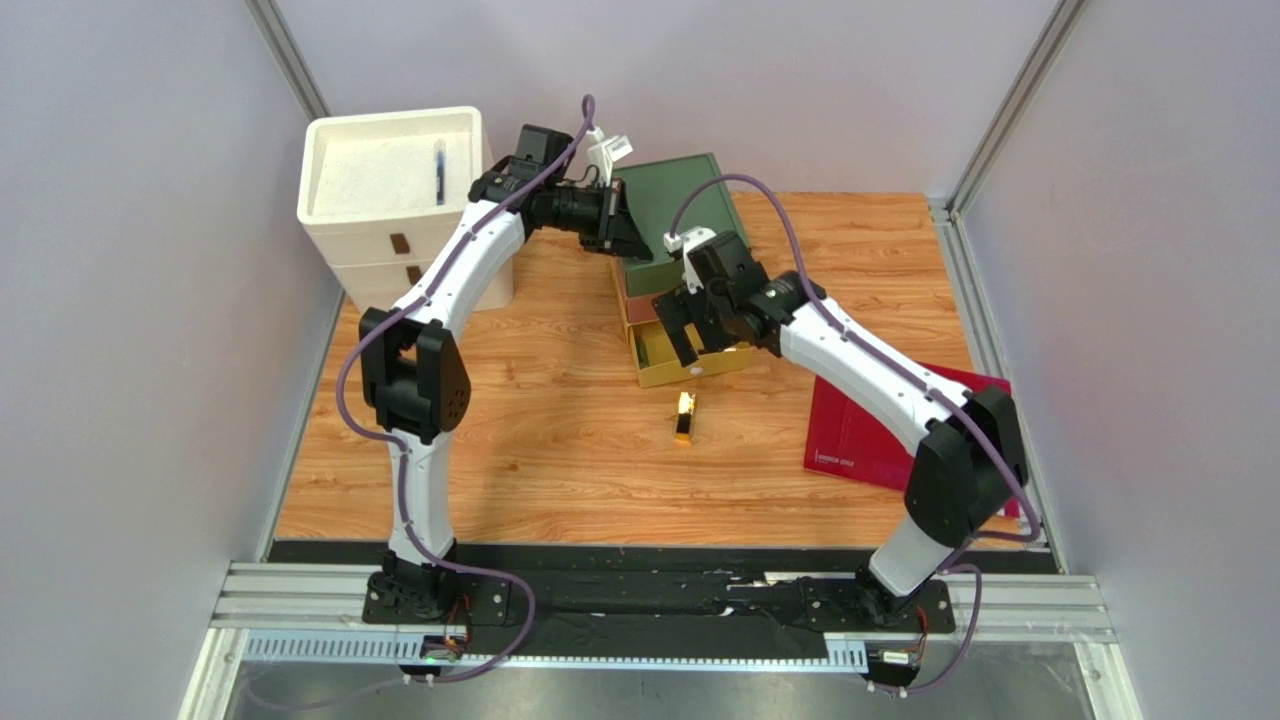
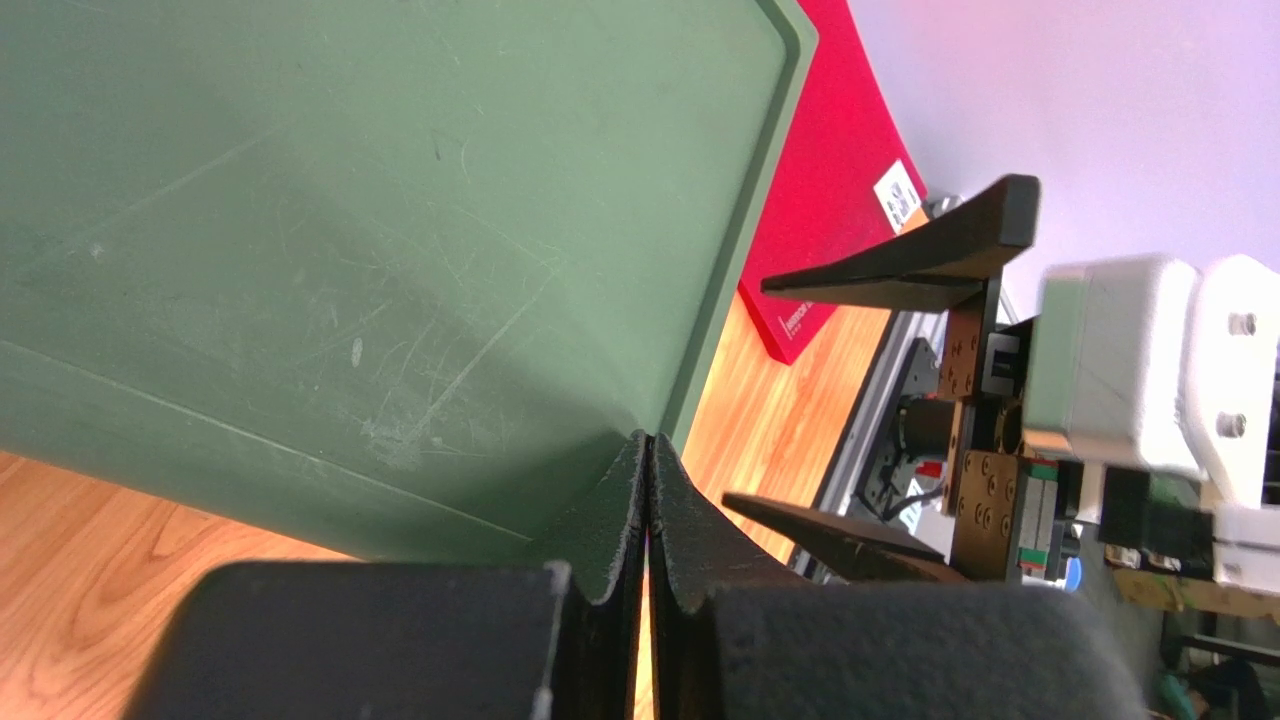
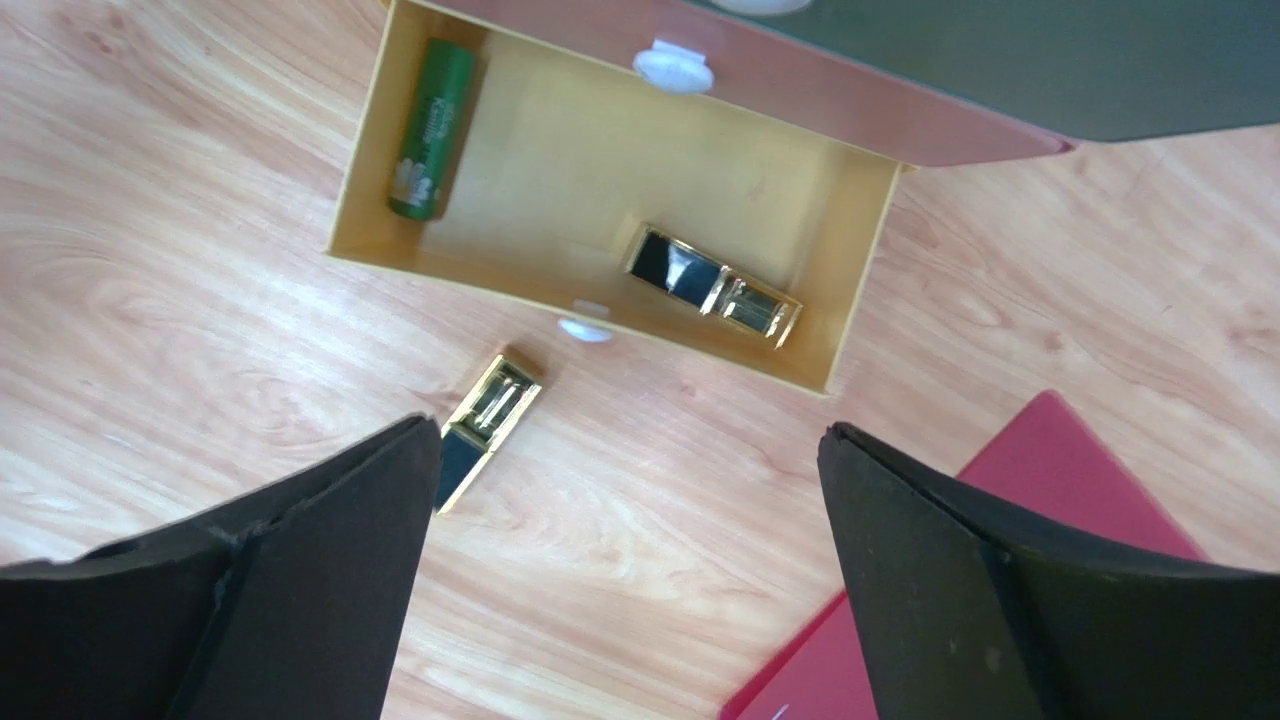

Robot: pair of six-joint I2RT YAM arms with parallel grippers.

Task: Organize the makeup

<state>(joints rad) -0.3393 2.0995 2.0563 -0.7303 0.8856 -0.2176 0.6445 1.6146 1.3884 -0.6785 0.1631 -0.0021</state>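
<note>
A yellow drawer point(image 3: 601, 195) stands pulled out of a green organizer box point(image 1: 676, 203). In it lie a green stick point(image 3: 428, 128) and a black-and-gold case point(image 3: 714, 285). A second black-and-gold case point(image 3: 489, 420) lies on the table just in front of the drawer; it also shows in the top view point(image 1: 685, 419). My right gripper point(image 3: 631, 450) is open and empty above the drawer's front edge point(image 1: 684, 338). My left gripper point(image 2: 649, 443) is shut and empty, its tips against the box's green top point(image 2: 376, 225) near its left side point(image 1: 619, 225).
A flat dark red folder point(image 1: 864, 435) lies on the table at the right, under my right arm. A white drawer unit point(image 1: 394, 195) stands at the back left. Grey walls close in both sides.
</note>
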